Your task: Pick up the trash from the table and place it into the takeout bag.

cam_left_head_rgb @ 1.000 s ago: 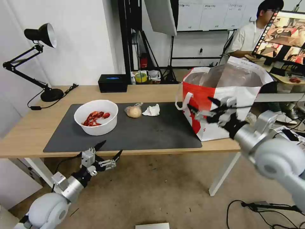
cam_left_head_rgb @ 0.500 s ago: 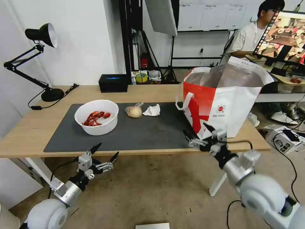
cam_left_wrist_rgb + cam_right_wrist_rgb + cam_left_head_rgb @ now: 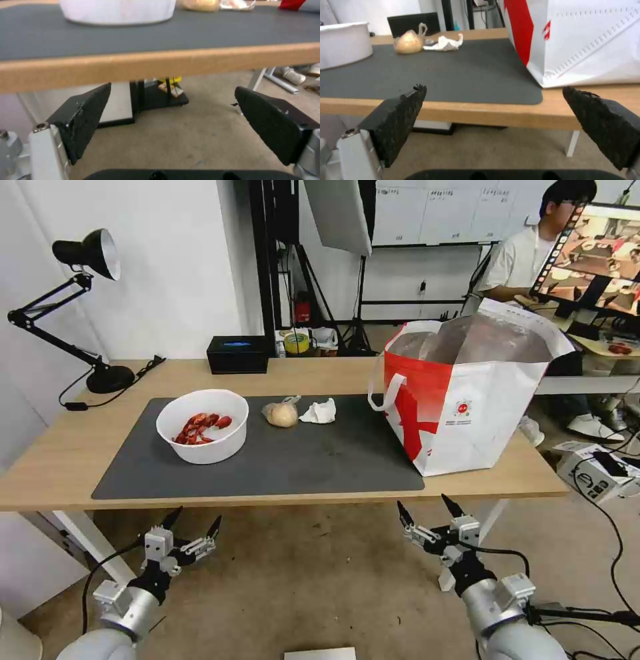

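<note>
On the table (image 3: 60,460) lies a dark grey mat (image 3: 300,460). A white bowl (image 3: 201,425) with red shellfish scraps stands at the mat's left. A clear bag around a beige lump (image 3: 281,413) and a crumpled white tissue (image 3: 319,411) lie further back at mid-mat. The red-and-white takeout bag (image 3: 467,400) stands open on the table's right end. Both grippers hang below the table's front edge, empty. My left gripper (image 3: 195,521) is open under the bowl's side. My right gripper (image 3: 427,509) is open under the bag's side. The right wrist view shows the lump (image 3: 408,42), tissue (image 3: 445,43) and bag (image 3: 586,40).
A black box with a blue mark (image 3: 237,353) sits at the table's back edge. A black desk lamp (image 3: 80,307) stands at the back left with its cable (image 3: 80,390) on the wood. White table legs (image 3: 467,553) stand on the floor, cables (image 3: 533,620) lie at right.
Both arms have dropped. The right gripper went from in front of the takeout bag down to below the table edge. The left gripper sank lower and slightly left. Table things stayed put.
</note>
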